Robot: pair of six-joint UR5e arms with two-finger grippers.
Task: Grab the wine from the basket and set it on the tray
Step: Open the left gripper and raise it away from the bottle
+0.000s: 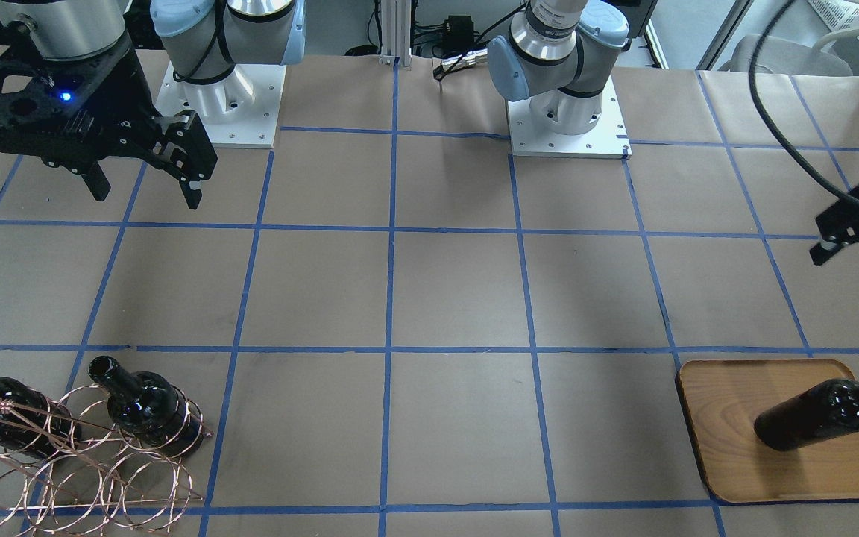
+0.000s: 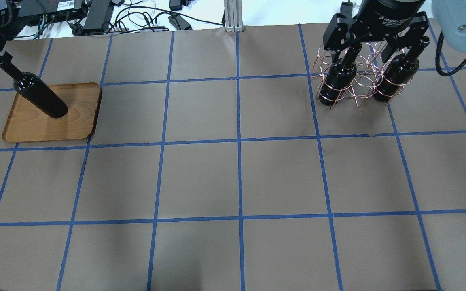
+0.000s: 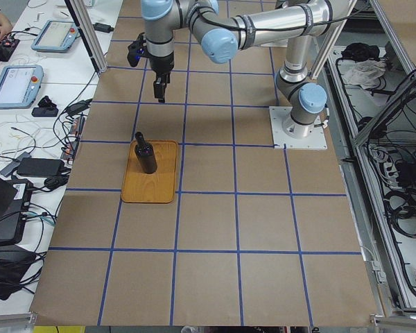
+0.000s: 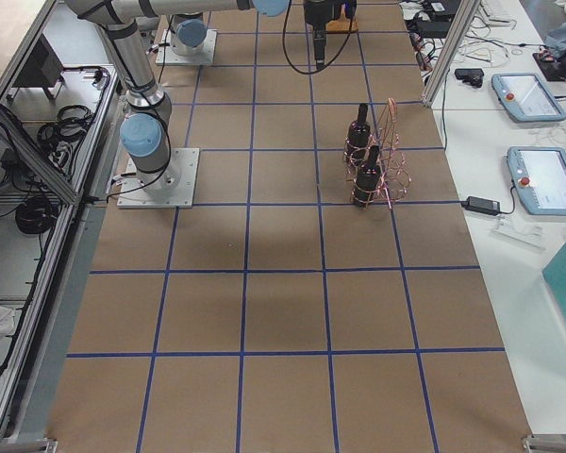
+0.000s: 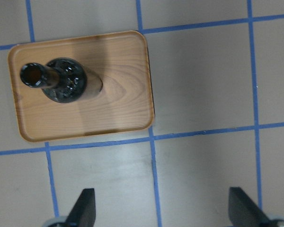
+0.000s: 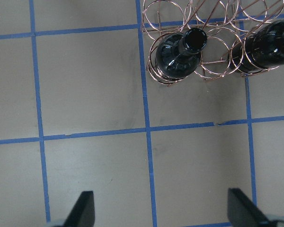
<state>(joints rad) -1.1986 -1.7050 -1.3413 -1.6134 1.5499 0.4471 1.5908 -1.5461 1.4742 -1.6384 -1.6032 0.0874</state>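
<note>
Basket sits closest to me at 7 o'clock on the table, two bottles upright in its rings, and I see the right gripper hanging over 10 o'clock with fingers spread, holding nothing. Over at 4 o'clock the wine stands upright on the tray, and the left gripper hovers near 3 o'clock, fingers apart and empty.
</note>
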